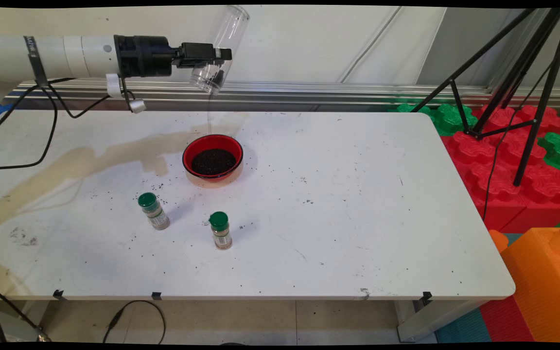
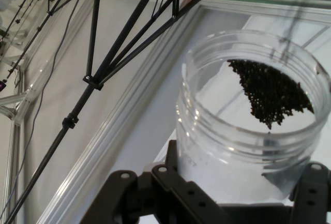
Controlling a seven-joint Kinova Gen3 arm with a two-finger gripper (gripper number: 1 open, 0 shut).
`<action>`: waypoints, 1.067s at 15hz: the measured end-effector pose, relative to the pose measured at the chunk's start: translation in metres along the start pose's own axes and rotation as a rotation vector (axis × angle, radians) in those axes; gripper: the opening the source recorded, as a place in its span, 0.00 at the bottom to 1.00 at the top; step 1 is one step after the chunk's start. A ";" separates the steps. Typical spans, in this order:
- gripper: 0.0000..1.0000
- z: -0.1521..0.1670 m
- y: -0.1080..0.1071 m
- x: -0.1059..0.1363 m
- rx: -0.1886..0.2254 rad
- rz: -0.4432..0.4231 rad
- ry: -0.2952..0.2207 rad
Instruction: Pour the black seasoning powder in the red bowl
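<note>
My gripper (image 1: 217, 54) is shut on a clear plastic jar (image 1: 220, 46), held high above the table and tipped with its open mouth down. A thin stream of dark grains falls from the jar into a red bowl (image 1: 213, 159) directly below, which holds a dark heap. In the hand view the jar (image 2: 248, 125) fills the right side, with a patch of dark grains (image 2: 271, 92) lying near its mouth. The black fingers (image 2: 170, 182) clamp the jar's body.
Two small spice bottles with green caps stand on the white table (image 1: 358, 218), one (image 1: 153, 210) left of the other (image 1: 220, 230). Loose dark grains are scattered around. A black tripod (image 1: 513, 82) and red, green and orange foam blocks (image 1: 508, 170) stand at the right.
</note>
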 end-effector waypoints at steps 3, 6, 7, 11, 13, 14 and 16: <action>0.00 0.000 0.000 0.000 0.000 0.008 -0.009; 0.00 -0.001 -0.001 0.000 0.001 0.017 -0.017; 0.00 -0.001 -0.001 0.001 0.001 0.021 -0.019; 0.00 -0.002 -0.002 0.001 0.002 0.029 -0.026; 0.00 -0.002 -0.002 0.002 0.002 0.030 -0.027; 0.00 -0.003 -0.002 0.002 0.002 0.029 -0.026; 0.00 -0.003 -0.002 0.003 0.001 0.023 -0.022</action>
